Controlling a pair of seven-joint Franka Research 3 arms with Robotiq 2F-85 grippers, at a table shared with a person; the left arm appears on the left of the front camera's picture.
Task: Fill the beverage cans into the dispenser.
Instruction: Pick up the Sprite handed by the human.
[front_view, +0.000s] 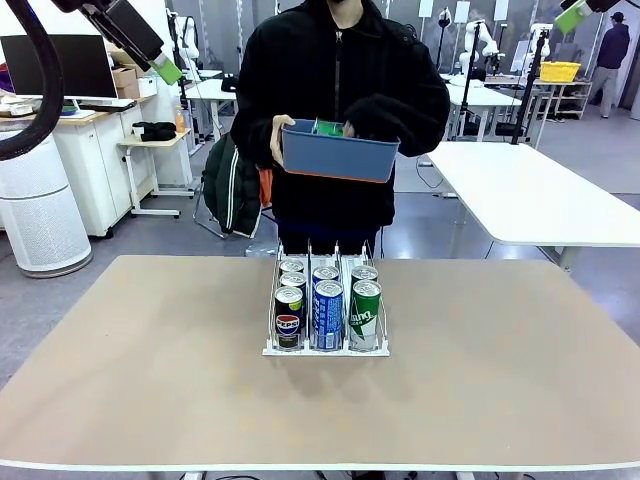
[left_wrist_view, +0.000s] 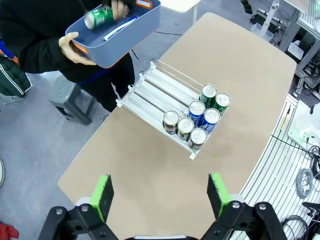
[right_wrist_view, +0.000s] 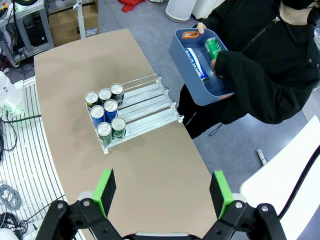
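The white dispenser stands mid-table with several beverage cans at its front: black Pepsi cans in the left lane, blue cans in the middle, green cans on the right. The rack's rear lanes are bare. A person across the table holds a blue bin with a green can and a blue can inside, one hand on the green can. My left gripper and right gripper hang high above the table, both open and holding nothing.
The tan table spreads wide around the rack. A white table stands behind at the right, and a stool beside the person. Cables and a slatted floor rail run along my side.
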